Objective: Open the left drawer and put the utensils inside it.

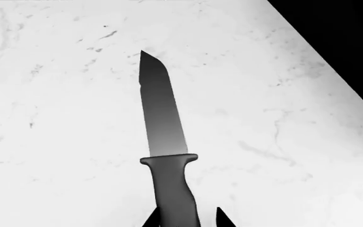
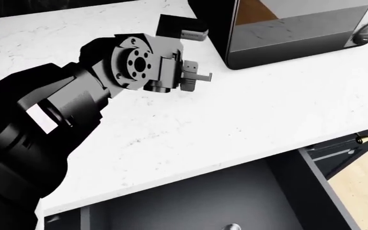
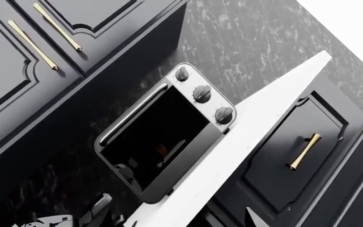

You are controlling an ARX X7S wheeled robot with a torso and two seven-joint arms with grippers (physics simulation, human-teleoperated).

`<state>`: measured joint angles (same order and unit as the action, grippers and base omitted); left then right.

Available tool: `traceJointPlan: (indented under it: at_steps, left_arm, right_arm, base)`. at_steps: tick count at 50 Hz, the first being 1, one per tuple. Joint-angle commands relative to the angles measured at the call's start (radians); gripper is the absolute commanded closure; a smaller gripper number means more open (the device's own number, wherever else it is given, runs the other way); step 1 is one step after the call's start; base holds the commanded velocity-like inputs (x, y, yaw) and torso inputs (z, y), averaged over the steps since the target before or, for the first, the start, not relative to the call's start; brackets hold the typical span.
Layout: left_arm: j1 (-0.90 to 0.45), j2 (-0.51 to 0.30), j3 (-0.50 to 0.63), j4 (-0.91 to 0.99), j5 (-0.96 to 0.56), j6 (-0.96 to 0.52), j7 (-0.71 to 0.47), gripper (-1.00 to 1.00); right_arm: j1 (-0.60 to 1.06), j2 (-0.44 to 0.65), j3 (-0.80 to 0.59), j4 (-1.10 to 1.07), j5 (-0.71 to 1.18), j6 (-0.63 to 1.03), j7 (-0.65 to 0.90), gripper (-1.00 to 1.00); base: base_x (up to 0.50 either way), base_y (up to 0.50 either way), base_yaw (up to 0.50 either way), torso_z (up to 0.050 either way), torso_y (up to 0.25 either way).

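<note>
one knife (image 1: 164,127) near counter edge (image 1: 323,59)

White marble counter (image 2: 248,110), toaster oven (image 2: 293,28) on it

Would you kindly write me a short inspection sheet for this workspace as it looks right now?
Surface: white marble counter, bare where visible.
Job's things: drawer open, grey inside, a small round thing at the frame's bottom edge; knife between the left hand's fingertips over the counter; spoon not seen.
Clutter: toaster oven on the counter.
Hands: left hand open around knife; right hand barely in view.
Cables: nothing seen.
Surroundings: black cabinets, brass pulls.
</note>
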<state>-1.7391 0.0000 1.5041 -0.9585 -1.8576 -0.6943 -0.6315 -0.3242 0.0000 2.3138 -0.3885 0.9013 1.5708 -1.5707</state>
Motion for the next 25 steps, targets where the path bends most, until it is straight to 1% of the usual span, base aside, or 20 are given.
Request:
traceJointPlan:
  at_steps: [1,8,10,14,25]
  left_arm:
    - [0.047,0.0,0.1,-0.026,-0.061,-0.034,-0.032,1.0]
    - [0.046,0.0,0.101,-0.037,-0.075,-0.031,-0.05,1.0]
    - [0.046,0.0,0.1,-0.051,-0.1,-0.028,-0.101,1.0]
    - [0.038,0.0,0.105,-0.075,-0.128,-0.018,-0.148,1.0]
    - [0.033,0.0,0.11,-0.073,-0.116,-0.023,-0.148,1.0]
  right_arm:
    - [-0.001,0.0,0.001,0.003,0.003,0.0,0.0,-1.0]
    - [0.001,0.0,0.001,0.002,-0.002,0.0,0.0,-1.0]
    - [-0.001,0.0,0.002,0.005,-0.001,0.0,0.0,-1.0]
    - [-0.001,0.0,0.002,0.006,-0.002,0.0,0.0,-1.0]
    - [0.001,0.0,-0.001,0.005,-0.006,0.0,0.0,-1.0]
  base:
    - [0.0,0.0,0.0,0.0,0.0]
    - [0.0,0.0,0.0,0.0,-0.005]
    - [0.0,0.0,0.0,0.0,0.0]
    - [0.0,0.0,0.0,0.0,-0.005]
    - [0.0,0.0,0.0,0.0,-0.003]
